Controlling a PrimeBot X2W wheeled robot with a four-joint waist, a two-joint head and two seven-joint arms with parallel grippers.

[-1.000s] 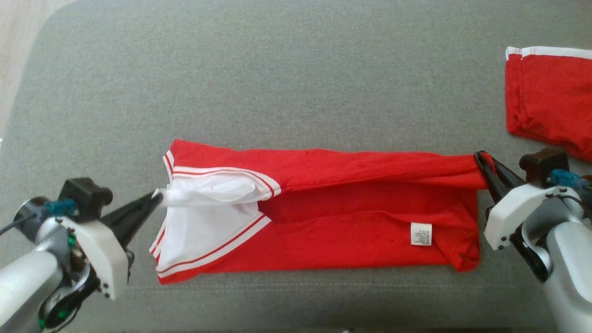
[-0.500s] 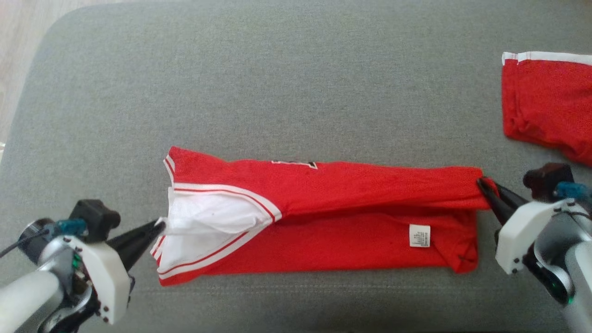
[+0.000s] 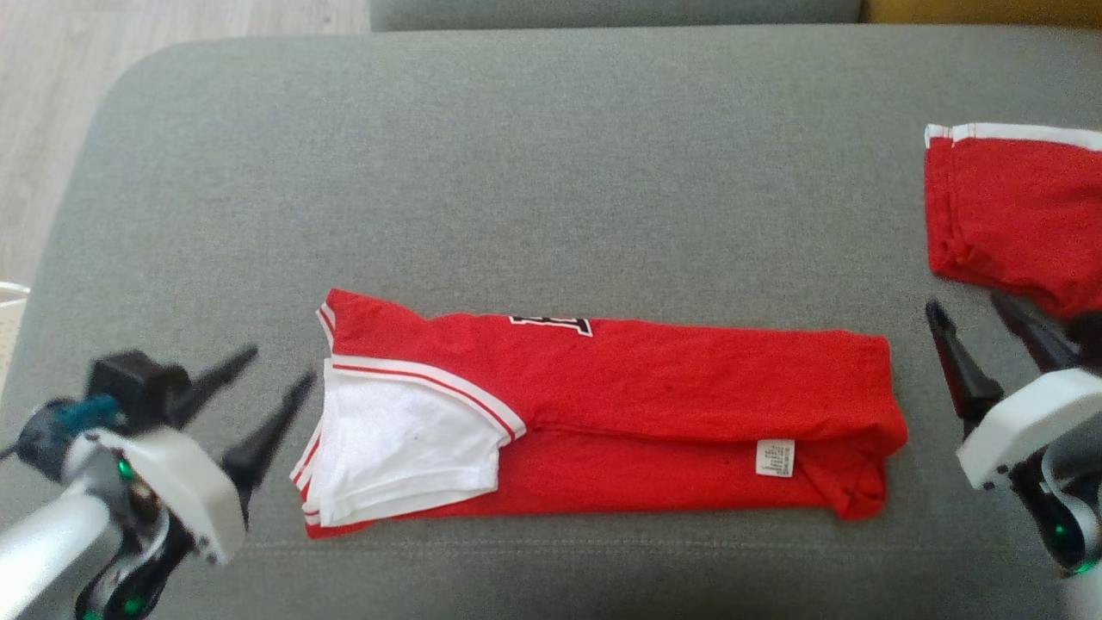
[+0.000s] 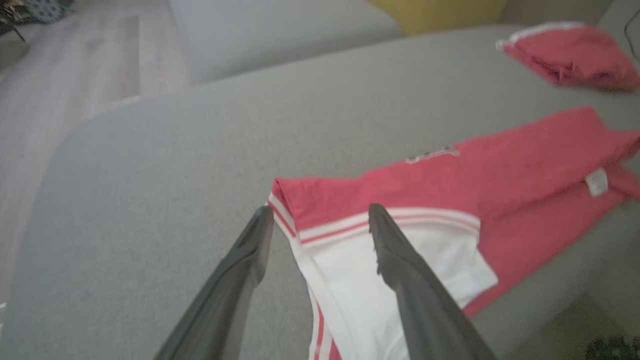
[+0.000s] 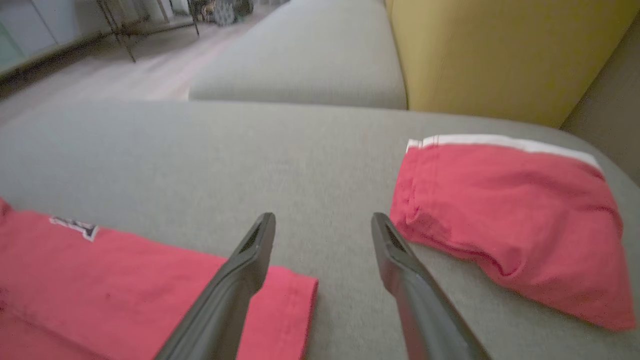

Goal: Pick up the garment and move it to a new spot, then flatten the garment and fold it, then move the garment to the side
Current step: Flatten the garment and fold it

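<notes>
- Released since the earlier frame: left gripper (image 3: 279, 364) and right gripper (image 3: 965, 303) stand wide and empty, just beside the garment's ends;
- red jersey (image 3: 671, 379) lies folded lengthwise on the grey cushion (image 3: 516, 172), probably laid flat for another fold;
- folded red garment (image 3: 1016, 215) set aside, far right.

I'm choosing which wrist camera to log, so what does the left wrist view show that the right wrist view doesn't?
In the left wrist view but not the right: the left gripper, open and pointing at the white sleeve panel, and the care label.
In the right wrist view but not the left: the right gripper, open.
Shared: the long red garment with its logo patch, the second folded red garment and the grey cushion.
</notes>
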